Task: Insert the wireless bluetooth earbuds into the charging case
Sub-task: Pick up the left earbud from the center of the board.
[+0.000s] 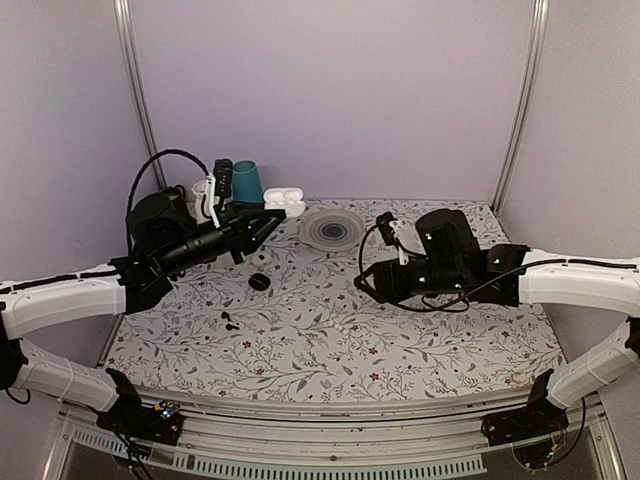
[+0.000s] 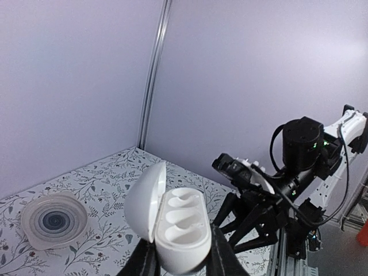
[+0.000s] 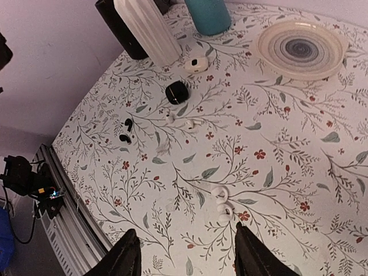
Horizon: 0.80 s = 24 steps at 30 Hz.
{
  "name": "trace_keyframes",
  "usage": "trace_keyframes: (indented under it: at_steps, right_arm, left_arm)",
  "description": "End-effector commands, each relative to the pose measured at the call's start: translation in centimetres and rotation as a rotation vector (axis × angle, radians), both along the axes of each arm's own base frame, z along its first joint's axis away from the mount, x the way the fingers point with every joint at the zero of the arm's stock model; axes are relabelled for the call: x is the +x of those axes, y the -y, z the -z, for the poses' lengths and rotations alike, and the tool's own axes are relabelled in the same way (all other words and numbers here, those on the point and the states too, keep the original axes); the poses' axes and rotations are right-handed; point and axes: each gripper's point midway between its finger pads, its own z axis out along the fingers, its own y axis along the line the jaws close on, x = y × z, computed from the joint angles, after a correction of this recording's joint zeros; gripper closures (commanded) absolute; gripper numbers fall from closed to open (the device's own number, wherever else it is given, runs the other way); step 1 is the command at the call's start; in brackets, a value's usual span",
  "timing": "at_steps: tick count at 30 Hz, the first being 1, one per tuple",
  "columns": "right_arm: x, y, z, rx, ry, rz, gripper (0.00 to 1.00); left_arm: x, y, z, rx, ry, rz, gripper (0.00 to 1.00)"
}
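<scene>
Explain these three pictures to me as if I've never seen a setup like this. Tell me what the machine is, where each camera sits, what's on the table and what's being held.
These are two robot arms bolted to one table edge. The top view looks down from behind them; the other two come from cameras on each wrist.

The left gripper is shut on an open white charging case, lifted off the table, both sockets empty. The right gripper is open, holding nothing, above two white earbuds.

On the floral tablecloth also lie two black earbuds, a closed black case, another white case, a teal cup and a clear ribbed dish.
</scene>
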Motion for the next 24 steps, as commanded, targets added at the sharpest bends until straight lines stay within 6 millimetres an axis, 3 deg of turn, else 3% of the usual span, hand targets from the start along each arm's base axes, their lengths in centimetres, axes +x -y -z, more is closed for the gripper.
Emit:
trace_keyframes:
  at_steps: [1,6,11,20,24]
  right_arm:
    - [-0.3,-0.5,4.7,0.003,-0.171,0.060,0.48]
    - [0.3,-0.8,9.1,-0.074,-0.210,0.077,0.57]
    - [1.5,-1.6,11.8,-0.101,-0.224,0.051,0.64]
    - [2.3,-2.4,16.0,-0.182,-0.239,0.014,0.68]
    - [2.7,-2.4,16.9,-0.210,-0.238,0.026,0.68]
  left_arm:
    - [0.3,-1.0,-0.3,-0.015,0.000,-0.032,1.00]
    - [0.0,-1.2,-0.7,-0.012,0.006,-0.029,1.00]
    - [-0.2,-1.7,-1.0,-0.013,0.017,-0.035,1.00]
    - [-0.8,-2.6,-1.1,-0.019,0.019,-0.051,1.00]
    - [-0.9,-2.8,-1.1,-0.020,0.019,-0.058,1.00]
